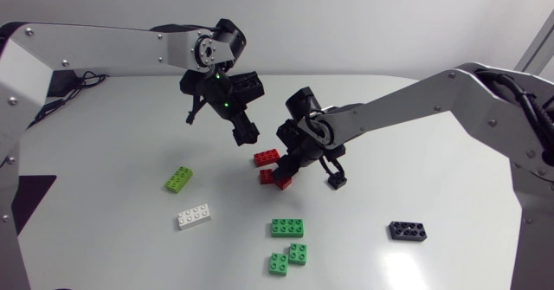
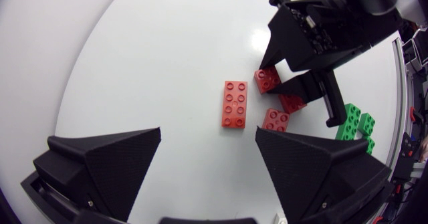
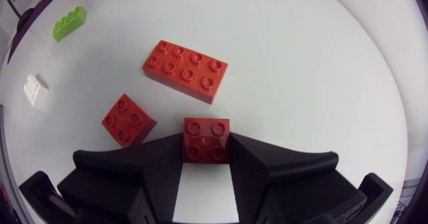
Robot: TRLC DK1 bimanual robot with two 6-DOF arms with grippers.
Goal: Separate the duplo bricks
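Small red four-stud duplo brick, pinched at the right gripper tips beside the long red eight-stud brick (left gripper gaping wide), may slip out.

- The long red brick, eight studs, lies flat mid-table, studs up.
- A loose small red brick, four studs, lies flat just beside it, not touching.
- The held small red brick, near it, sits clamped between the right gripper fingers.
- The lime brick and white brick lie well to its left.
- The green brick and two small green ones lie in front of it.
- The black brick lies far to its right.
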